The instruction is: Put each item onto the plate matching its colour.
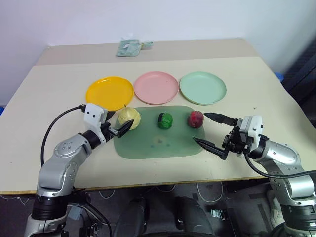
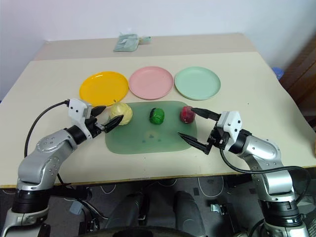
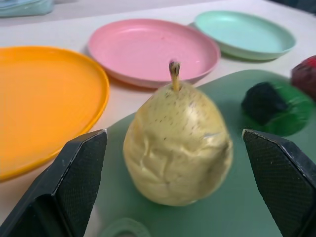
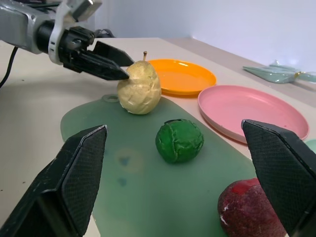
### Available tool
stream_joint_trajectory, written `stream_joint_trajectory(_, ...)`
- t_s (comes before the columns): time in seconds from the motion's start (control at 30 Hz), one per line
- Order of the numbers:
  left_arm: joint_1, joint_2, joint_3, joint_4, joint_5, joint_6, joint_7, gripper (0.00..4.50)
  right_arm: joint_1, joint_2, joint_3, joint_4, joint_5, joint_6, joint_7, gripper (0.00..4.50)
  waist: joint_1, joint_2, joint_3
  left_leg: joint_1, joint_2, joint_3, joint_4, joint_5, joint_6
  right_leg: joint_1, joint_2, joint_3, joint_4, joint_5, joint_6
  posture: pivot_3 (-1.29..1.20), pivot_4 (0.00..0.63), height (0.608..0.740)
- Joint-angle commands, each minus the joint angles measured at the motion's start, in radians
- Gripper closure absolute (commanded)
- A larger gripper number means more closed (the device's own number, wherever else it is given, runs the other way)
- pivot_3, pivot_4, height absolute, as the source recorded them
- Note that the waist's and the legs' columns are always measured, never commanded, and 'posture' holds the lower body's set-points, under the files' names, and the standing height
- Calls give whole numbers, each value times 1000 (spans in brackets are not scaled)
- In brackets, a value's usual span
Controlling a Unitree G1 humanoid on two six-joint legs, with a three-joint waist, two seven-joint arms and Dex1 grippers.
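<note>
Left pincer (image 1: 124, 124) gapes around the yellow pear (image 1: 129, 118) on the mat (image 1: 163, 143). Right pincer (image 1: 213, 131), fingers apart, sits beside the red ball (image 1: 196, 118).

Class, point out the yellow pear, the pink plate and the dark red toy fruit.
yellow pear (image 3: 177, 148), left wrist view, middle of its body.
pink plate (image 1: 156, 87), left eye view, bare centre.
dark red toy fruit (image 1: 196, 119), left eye view, its middle.
</note>
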Motion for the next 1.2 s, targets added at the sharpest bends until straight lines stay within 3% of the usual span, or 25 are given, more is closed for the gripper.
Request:
stream_joint_trajectory(0.03, -32, -13, -17, 19, 22, -12, 4, 0, -18, -15, -10, -45, 2, 3, -13, 45, 0, 0, 0, 0, 0, 0, 0, 0, 0, 0, 0, 0, 0, 0, 0, 0, 150, 740)
stream_joint_trajectory(0.2, -53, -31, -43, 48, 48, -29, 0, 1670, -15, -16, -11, -74, -3, 23, -39, 0, 1, 0, 0, 0, 0, 0, 0, 0, 0, 0, 0, 0, 0, 0, 1, 0, 150, 740)
stream_joint_trajectory(0.23, -57, -34, -47, 52, 55, -35, 0, 1838, -15, -16, -12, -82, -3, 29, -44, 0, 0, 0, 0, 0, 0, 0, 0, 0, 0, 0, 0, 0, 0, 0, 1, 0, 150, 740)
stream_joint_trajectory(0.4, -86, -60, -21, 75, 62, -70, 14, 1838, -10, -19, -21, -106, -2, 45, -70, 0, 1, 0, 0, 0, 0, 0, 0, 0, 0, 0, 0, 0, 0, 0, 1, 0, 150, 740)
stream_joint_trajectory(0.57, -243, -96, 79, 190, 86, -71, 160, 1838, -8, -18, -23, -110, -4, 45, -84, 0, 1, -1, 1, 0, 0, 0, 1, 0, 0, 0, 0, 0, 0, 1, 3, 0, 150, 740)
stream_joint_trajectory(0.8, -511, -103, 81, 568, 228, -192, 310, 1838, -8, 3, -19, -22, -31, -33, -67, 0, 1, -1, 0, 0, -2, 0, 1, 0, 0, 0, 1, -2, 1, 2, 4, 0, 150, 740)
stream_joint_trajectory(1.03, -623, -142, 78, 916, 282, -355, 330, 1838, -21, 12, 4, 29, -60, -92, -48, 0, 0, -2, 1, 0, -2, 0, 1, 0, 0, 0, 1, -3, 2, 3, 5, 0, 150, 740)
stream_joint_trajectory(1.07, -628, -147, 79, 941, 282, -371, 326, 847, -24, 13, 8, 30, -65, -95, -50, 0, 0, -2, 1, 0, -2, 0, 1, 0, 0, 0, 1, -3, 2, 3, 5, 0, 150, 740)
stream_joint_trajectory(1.13, -633, -156, 79, 974, 285, -398, 326, 30, -30, 16, 14, 28, -69, -97, -56, 0, 0, -2, 1, 0, -2, 0, 1, 0, 0, 0, 1, -3, 3, 3, 5, 0, 150, 740)
stream_joint_trajectory(1.2, -624, -165, 72, 938, 282, -410, 312, 30, -38, 16, 13, 25, -70, -95, -62, 0, 0, -2, 1, 0, -2, 0, 1, 0, 0, 0, 0, -3, 3, 3, 5, 0, 150, 740)
